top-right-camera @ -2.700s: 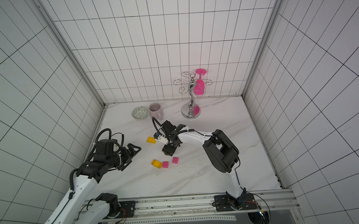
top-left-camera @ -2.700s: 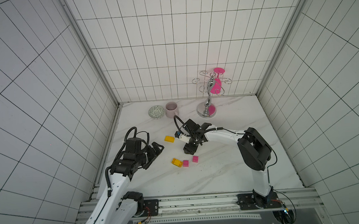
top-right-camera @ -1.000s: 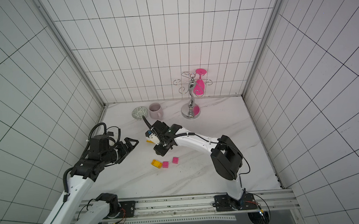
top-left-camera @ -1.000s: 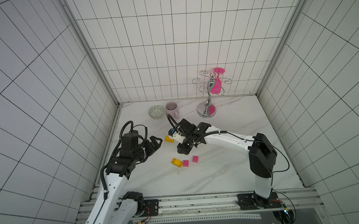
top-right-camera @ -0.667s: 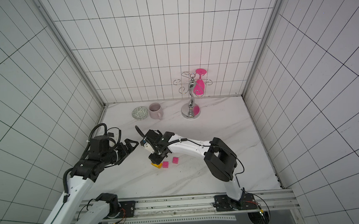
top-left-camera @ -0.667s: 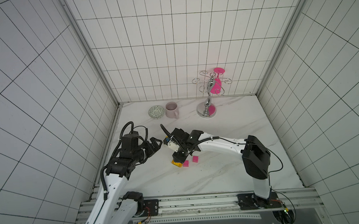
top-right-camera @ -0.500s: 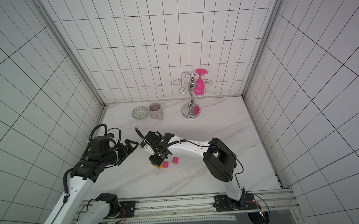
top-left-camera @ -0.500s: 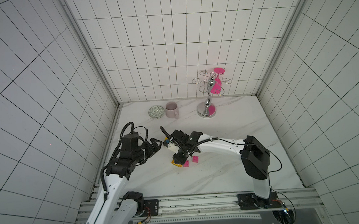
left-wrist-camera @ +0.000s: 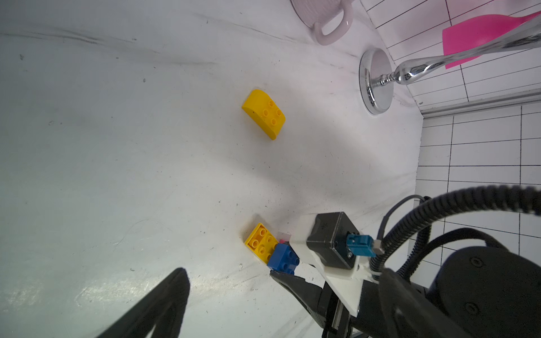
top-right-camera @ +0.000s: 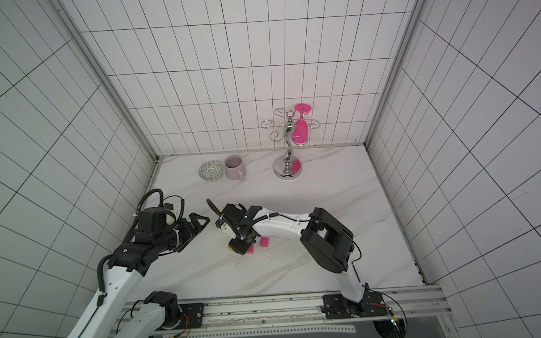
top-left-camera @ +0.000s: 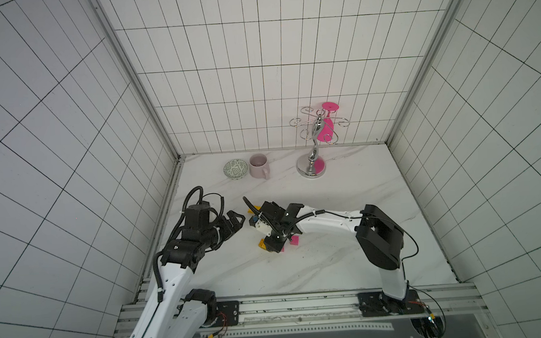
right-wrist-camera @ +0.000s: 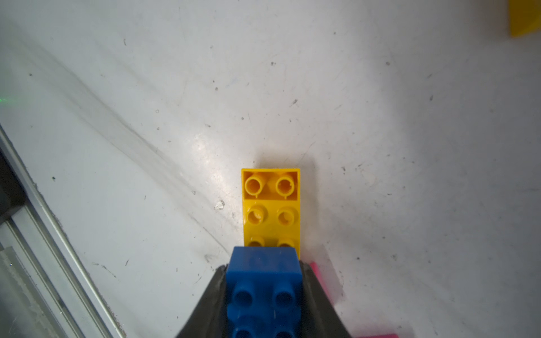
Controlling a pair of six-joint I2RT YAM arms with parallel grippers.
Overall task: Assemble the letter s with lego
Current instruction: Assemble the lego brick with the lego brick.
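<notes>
Left gripper (top-left-camera: 235,222) (top-right-camera: 198,224): raised above the left part of the white marble table (top-left-camera: 344,187). Its jaws are wide apart with nothing between them, and they face the middle. Two dark fingers show in its own wrist view.

Just right of it a loose yellow brick (left-wrist-camera: 263,114) (top-left-camera: 255,208) lies alone on the table, studs up. It is well apart from the other bricks and partly behind the right arm's cable in a top view.

Middle: the right gripper (top-left-camera: 272,245) (top-right-camera: 240,245) (right-wrist-camera: 263,270) points down at the table and is clamped on a blue brick (right-wrist-camera: 263,281) (left-wrist-camera: 282,259). A finger presses each side of the brick, and its studs face the wrist camera.

The blue brick sits over the near end of a second yellow brick (right-wrist-camera: 270,204) (left-wrist-camera: 260,243) (top-left-camera: 261,243), which lies flat with its studs up. I cannot tell whether the blue one is pressed on or only just above.

A pink brick (top-right-camera: 251,249) (right-wrist-camera: 317,272) lies right beside that pair, half hidden by the gripper. A second pink brick (top-left-camera: 294,240) (top-right-camera: 264,242) lies a little further right, on its own.

The S is not formed: the bricks lie as separate pieces in the centre-left of the table.

Back edge, left to right:
- A patterned bowl (top-left-camera: 236,169).
- A pale mug (top-left-camera: 258,166) just beside the bowl.
- A chrome stand (top-left-camera: 312,160) well to the right, with a pink glass (top-left-camera: 327,126) hanging upside down from it.
</notes>
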